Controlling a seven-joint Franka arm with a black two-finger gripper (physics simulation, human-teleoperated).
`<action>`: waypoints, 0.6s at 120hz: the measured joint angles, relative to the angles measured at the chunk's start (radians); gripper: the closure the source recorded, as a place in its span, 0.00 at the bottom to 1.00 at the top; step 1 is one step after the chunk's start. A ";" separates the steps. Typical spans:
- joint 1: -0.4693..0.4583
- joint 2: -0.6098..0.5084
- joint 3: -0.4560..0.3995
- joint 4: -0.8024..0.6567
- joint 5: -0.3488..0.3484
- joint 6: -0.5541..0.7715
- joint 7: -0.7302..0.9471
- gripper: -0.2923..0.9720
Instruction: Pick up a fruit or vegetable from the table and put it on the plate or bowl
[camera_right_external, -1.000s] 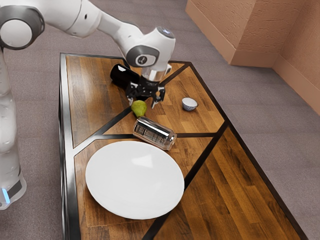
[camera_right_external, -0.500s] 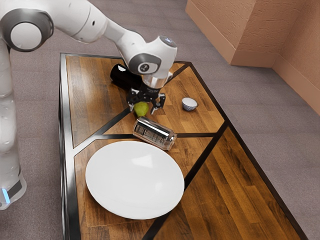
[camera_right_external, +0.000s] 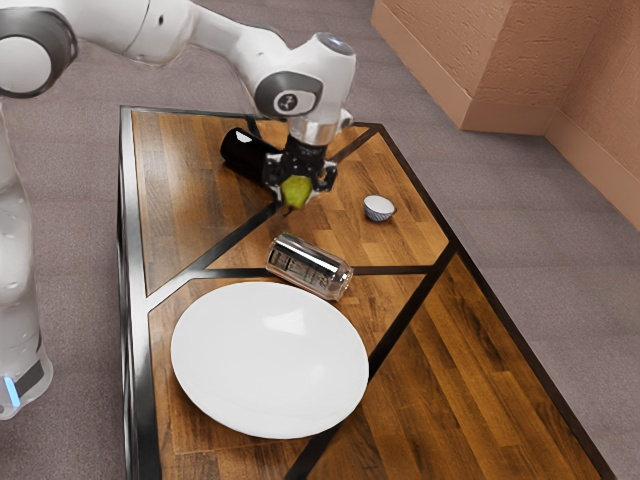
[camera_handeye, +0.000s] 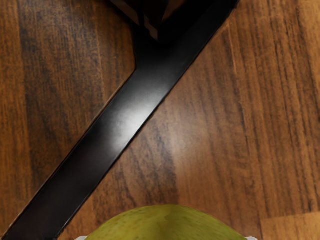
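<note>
A green pear (camera_right_external: 296, 190) hangs above the table, held between the black fingers of my gripper (camera_right_external: 297, 193), which is shut on it. In the wrist view the pear (camera_handeye: 162, 223) bulges up just under my hand, over wood planks and a black inlay strip. The large white plate (camera_right_external: 269, 357) lies flat on the table toward the near edge, well below and apart from the held pear. A small blue-and-white bowl (camera_right_external: 379, 208) sits on the table to the exterior view's right of the gripper.
A shiny metal can (camera_right_external: 309, 266) lies on its side between the gripper and the plate. A black cylinder (camera_right_external: 246, 153) lies on the table just behind the gripper. The table's near right part is clear.
My gripper dropped onto the pear, shut on it, and has lifted it off the table. The pear's old spot beside the can is now bare.
</note>
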 joint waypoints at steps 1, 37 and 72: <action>0.001 -0.011 0.000 0.000 -0.002 -0.005 0.001 0.56; -0.102 -0.296 -0.075 -0.046 -0.132 -0.241 0.035 0.56; -0.110 -0.213 -0.460 -0.040 -0.274 -0.288 0.023 0.56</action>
